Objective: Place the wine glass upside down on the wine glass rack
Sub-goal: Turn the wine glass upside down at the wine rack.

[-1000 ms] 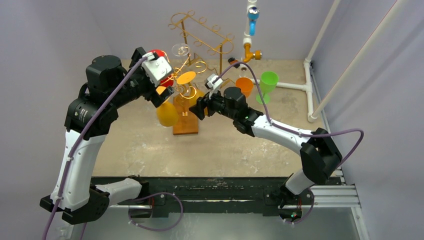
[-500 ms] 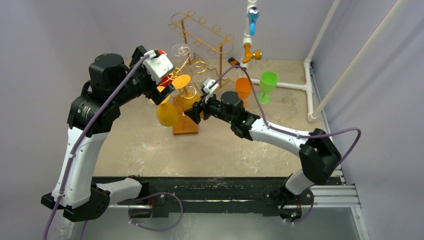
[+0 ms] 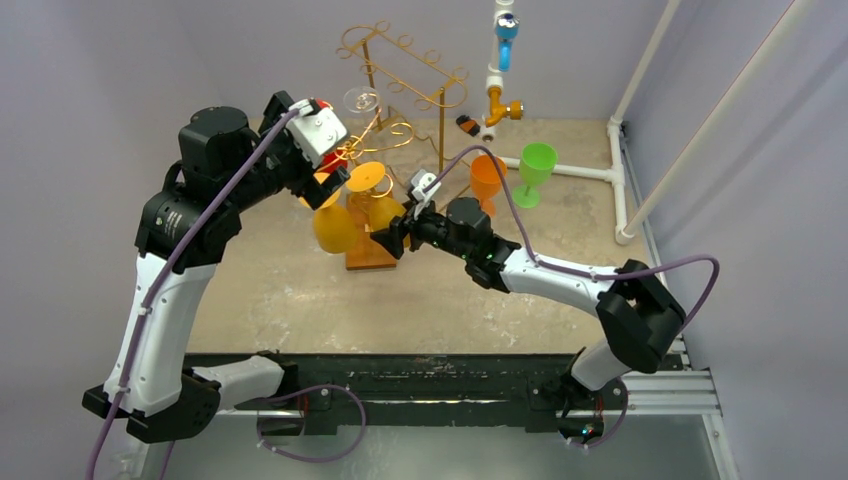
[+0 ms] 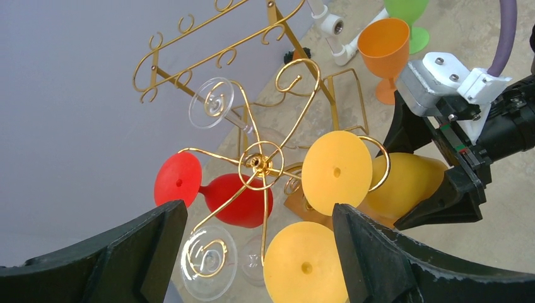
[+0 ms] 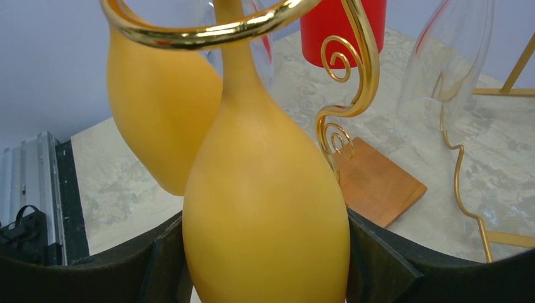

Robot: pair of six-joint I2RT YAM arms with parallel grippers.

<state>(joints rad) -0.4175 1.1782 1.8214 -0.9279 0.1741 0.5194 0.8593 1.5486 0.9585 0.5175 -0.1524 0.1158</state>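
Left gripper [image 4: 257,213] hovers over the gold wine glass rack [image 4: 255,165], jaws spread wide, nothing held. I see the yellow wine glass [image 5: 265,189] hanging upside down, stem through a rack hook. Right gripper [image 5: 265,255] is clamped on its bowl.

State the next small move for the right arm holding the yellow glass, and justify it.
Probably open the right gripper and let go. The inverted yellow glass is in its grip, its stem already passes through the gold rack's loop, and its foot lies above that loop.
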